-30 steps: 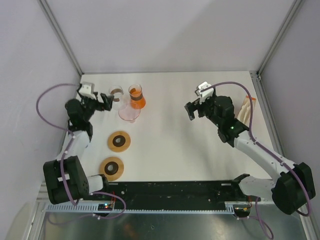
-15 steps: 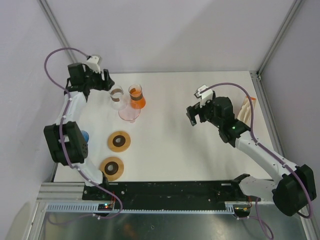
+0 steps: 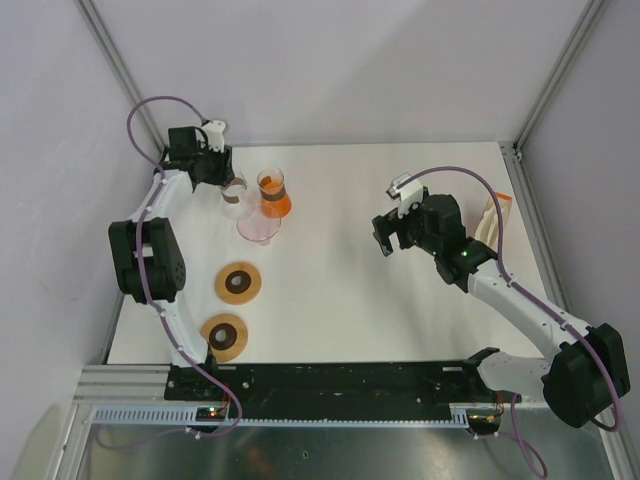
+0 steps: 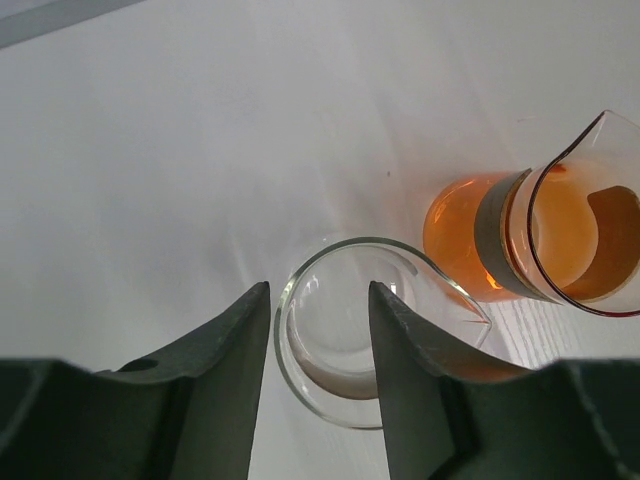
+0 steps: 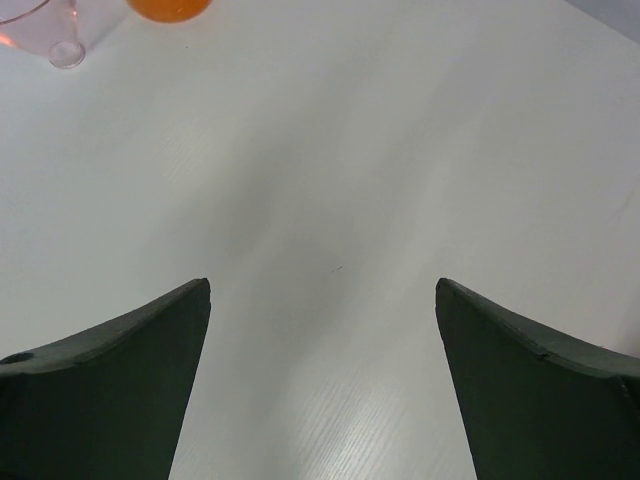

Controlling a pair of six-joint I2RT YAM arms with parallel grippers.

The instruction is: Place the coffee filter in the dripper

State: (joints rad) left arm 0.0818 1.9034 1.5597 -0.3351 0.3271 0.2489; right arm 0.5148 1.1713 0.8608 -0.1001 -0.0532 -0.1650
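The pink see-through dripper (image 3: 258, 226) lies on the table in front of an orange-filled carafe (image 3: 273, 193). Just left of the carafe stands an empty clear glass vessel (image 3: 233, 191) with a brown band. My left gripper (image 3: 220, 170) hangs over this vessel (image 4: 345, 345), half open. Its left finger (image 4: 235, 350) is outside the rim and its right finger (image 4: 405, 350) over the mouth. Neither finger visibly touches the glass. A pale stack that looks like the coffee filter (image 3: 492, 215) lies at the table's right edge, partly behind my right arm. My right gripper (image 3: 384, 233) hovers wide open over bare table (image 5: 322, 285).
Two brown round discs (image 3: 238, 282) (image 3: 223, 335) lie on the left half of the table, nearer the arm bases. The orange carafe (image 4: 530, 230) stands close to the right of my left fingers. Frame posts rise at the table's back corners.
My left arm has swung toward the back left corner and come over the clear glass vessel, its jaws narrowing. The right arm has barely moved.
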